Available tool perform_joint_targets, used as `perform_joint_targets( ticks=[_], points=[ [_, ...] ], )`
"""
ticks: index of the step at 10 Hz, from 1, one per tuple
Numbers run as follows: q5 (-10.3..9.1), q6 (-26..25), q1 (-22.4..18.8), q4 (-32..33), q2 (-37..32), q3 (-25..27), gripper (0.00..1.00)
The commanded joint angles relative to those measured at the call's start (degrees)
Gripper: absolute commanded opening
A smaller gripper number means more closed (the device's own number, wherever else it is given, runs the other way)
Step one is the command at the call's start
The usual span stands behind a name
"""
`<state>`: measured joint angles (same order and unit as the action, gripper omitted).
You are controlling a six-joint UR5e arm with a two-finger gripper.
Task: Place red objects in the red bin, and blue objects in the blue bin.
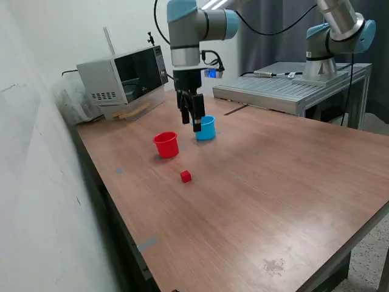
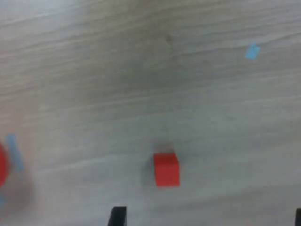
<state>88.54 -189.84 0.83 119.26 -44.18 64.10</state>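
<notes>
One small red cube (image 1: 186, 176) lies on the wooden table, in front of the cups; it also shows in the wrist view (image 2: 166, 169). The red cup (image 1: 166, 145) stands upright, and a sliver of its rim shows in the wrist view (image 2: 2, 165). The light-blue cup (image 1: 205, 128) stands at its right in the exterior view. My gripper (image 1: 193, 125) hangs above the table, just beside the blue cup, between the two cups. It is open and empty; both dark fingertips show, set well apart from each other. No dark-blue cubes and no second red cube are in view.
A grey microwave (image 1: 124, 79) stands at the table's back left by the wall. A metal platform (image 1: 285, 90) with a second arm (image 1: 331, 42) stands at the back right. Small blue tape marks (image 2: 252, 52) lie on the table. The table's front edge is near.
</notes>
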Motion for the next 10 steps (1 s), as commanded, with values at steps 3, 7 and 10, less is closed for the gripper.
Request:
perform_joint_targets(
  ticks=[3, 7, 10],
  points=[
    [0.49, -0.10, -0.04, 7.12, 7.87, 0.42, 1.00],
    [0.49, -0.18, -0.04, 9.33, 11.57, -1.95, 1.00],
    [1.71, -0.10, -0.04, 11.35, 13.06, -3.71, 1.00]
  ],
)
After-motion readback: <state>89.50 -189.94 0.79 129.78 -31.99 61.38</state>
